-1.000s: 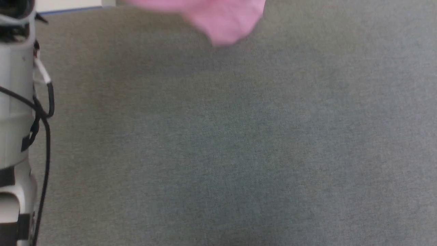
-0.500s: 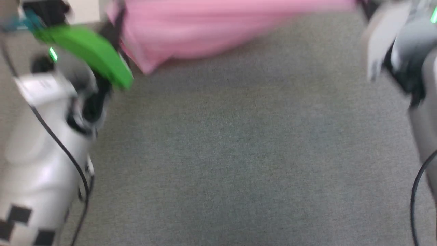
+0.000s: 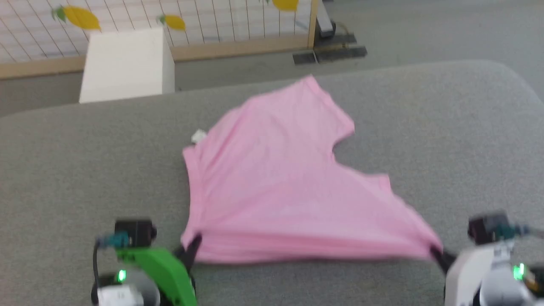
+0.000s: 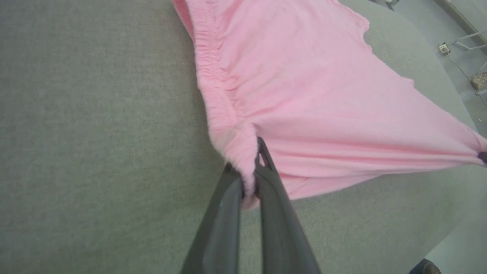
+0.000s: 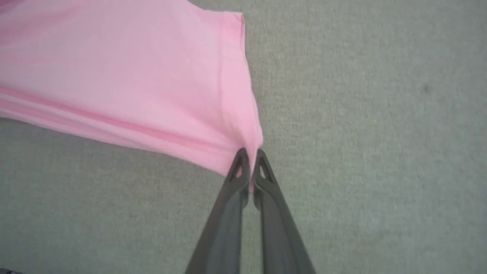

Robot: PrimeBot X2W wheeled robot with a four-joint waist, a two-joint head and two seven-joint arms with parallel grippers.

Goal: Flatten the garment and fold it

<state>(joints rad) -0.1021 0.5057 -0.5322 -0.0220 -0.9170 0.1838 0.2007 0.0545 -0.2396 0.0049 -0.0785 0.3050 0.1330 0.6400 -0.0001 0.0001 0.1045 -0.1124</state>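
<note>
The garment, a light pink pair of shorts, lies spread over the grey table, pulled taut along its near edge between both grippers. My left gripper is shut on the near end of the gathered waistband; the cloth bunches between its fingers. At the near right, my right gripper is shut on a hemmed leg corner. One leg points to the far side, the other toward the right gripper. A small white tag sticks out at the waistband's far end.
A white box stands on the floor beyond the table's far edge, before a gridded panel with yellow lemon prints. The table's right end is rounded. Bare grey cloth lies on both sides of the garment.
The head camera has swung up from the near table surface, so the whole view shifted. The garment, earlier a blurred strip at the top edge, now lies spread on the table between both grippers.
</note>
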